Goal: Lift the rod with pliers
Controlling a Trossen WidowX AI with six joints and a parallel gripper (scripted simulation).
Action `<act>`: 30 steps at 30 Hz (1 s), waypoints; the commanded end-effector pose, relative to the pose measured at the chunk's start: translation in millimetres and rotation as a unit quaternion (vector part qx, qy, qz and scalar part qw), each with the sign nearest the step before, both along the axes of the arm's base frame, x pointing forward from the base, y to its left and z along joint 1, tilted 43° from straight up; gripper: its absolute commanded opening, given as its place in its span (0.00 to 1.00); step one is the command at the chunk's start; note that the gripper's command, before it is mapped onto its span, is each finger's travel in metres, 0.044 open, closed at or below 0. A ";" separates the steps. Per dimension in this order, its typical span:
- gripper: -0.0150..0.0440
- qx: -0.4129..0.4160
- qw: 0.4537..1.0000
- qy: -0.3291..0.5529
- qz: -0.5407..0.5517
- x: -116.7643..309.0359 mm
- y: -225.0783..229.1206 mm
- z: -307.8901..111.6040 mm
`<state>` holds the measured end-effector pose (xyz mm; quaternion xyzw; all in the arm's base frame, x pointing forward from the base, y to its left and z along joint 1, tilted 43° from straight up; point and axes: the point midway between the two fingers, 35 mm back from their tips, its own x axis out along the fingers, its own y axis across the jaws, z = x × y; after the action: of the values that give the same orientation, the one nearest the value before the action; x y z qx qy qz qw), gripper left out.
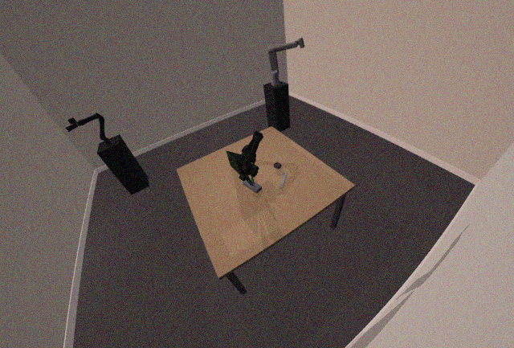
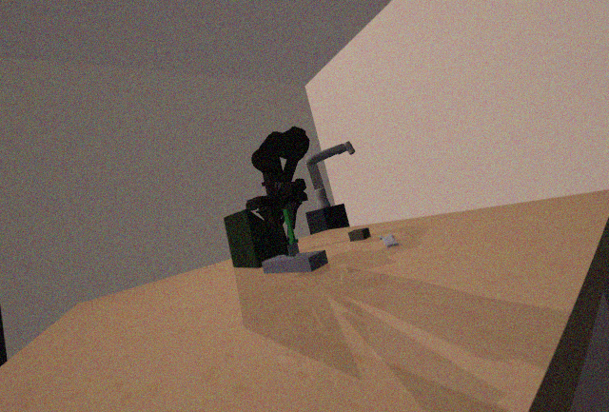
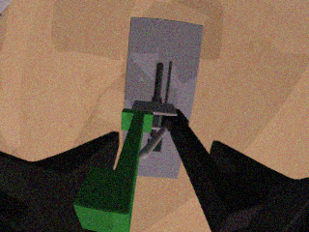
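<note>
My gripper [image 3: 166,143] [image 2: 289,218] is shut on the locking pliers, which point down with a green handle [image 3: 126,166] [image 2: 288,225] on one side and a black handle [image 3: 192,157] on the other. The handles stand apart. The pliers' jaw end is over the middle of the grey channel block [image 3: 166,36] [image 2: 290,264] [image 1: 252,186] and looks in contact with its top. A dark bar, apparently the rod [image 3: 158,79], lies lengthwise in the block, with a thin dark line beside it. The jaw tips and the rod's middle are hidden beneath the pliers' head.
A dark green box [image 2: 242,240] [image 1: 234,161], possibly the holster, stands behind the block. A small dark block [image 1: 277,165] [image 2: 359,234] and a pale piece [image 1: 283,180] [image 2: 389,241] lie on the table to the right. Two other arms stand on black pedestals [image 1: 123,165] [image 1: 277,105] beyond the table.
</note>
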<state>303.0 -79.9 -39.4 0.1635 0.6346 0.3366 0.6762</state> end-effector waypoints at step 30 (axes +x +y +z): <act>0.75 0.003 1.000 0.000 -0.001 0.2 1.3 0.9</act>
<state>302.9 -79.1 -40.0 0.1651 0.6350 0.3378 0.6748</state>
